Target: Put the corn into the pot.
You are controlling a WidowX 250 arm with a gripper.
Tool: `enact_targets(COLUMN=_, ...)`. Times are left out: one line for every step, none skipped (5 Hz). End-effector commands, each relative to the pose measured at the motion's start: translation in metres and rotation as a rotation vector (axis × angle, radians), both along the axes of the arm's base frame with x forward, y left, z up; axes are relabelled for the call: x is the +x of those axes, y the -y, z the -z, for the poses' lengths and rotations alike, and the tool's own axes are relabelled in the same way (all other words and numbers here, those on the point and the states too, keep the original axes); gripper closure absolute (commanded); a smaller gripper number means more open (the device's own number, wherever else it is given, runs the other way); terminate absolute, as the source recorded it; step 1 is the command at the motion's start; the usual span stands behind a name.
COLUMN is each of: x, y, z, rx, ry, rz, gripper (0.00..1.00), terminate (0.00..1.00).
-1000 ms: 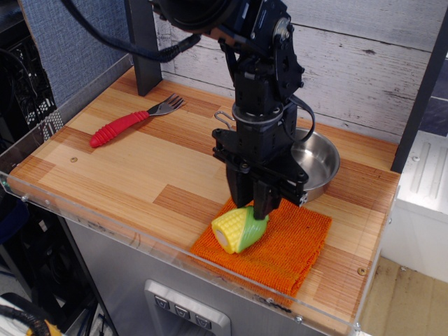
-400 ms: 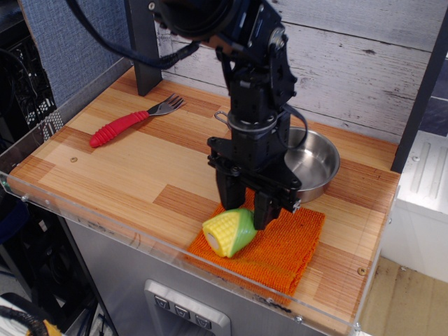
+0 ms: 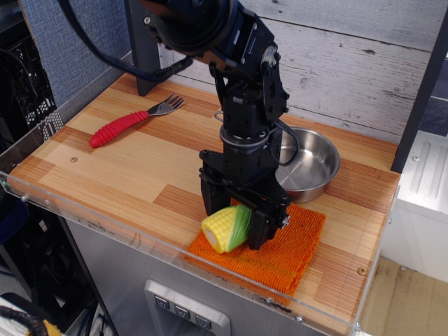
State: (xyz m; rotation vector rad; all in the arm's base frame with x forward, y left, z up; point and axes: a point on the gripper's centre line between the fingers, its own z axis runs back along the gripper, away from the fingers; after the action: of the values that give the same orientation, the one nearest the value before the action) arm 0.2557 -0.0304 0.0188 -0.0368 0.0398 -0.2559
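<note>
The corn (image 3: 225, 229) lies on its side at the left end of an orange cloth (image 3: 290, 245), yellow kernels toward the front left and green husk toward the right. My black gripper (image 3: 234, 218) is low over it, pointing down. Its fingers (image 3: 256, 231) stand on either side of the husk end, close to the corn. The jaws look spread wider than the corn. The pot (image 3: 311, 164) is a shiny steel pan standing just behind and to the right of the gripper. It holds nothing.
A fork with a red handle (image 3: 120, 126) lies at the back left of the wooden table (image 3: 133, 168). A dark post (image 3: 143, 52) stands at the back. A clear acrylic lip (image 3: 105, 220) runs along the front edge, close to the cloth.
The gripper has moved left and lower, so its fingers now straddle the corn. The corn and the cloth have shifted slightly to the left.
</note>
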Motion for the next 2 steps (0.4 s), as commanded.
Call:
enact_targets(x=0.004, y=-0.002, z=-0.011, rx=0.014, ry=0.039, rz=0.014, gripper=1.00, terminate=0.00)
enact_targets(x=0.016, y=-0.002, z=-0.031, rx=0.004, ry=0.058, rz=0.021, gripper=1.00, terminate=0.00)
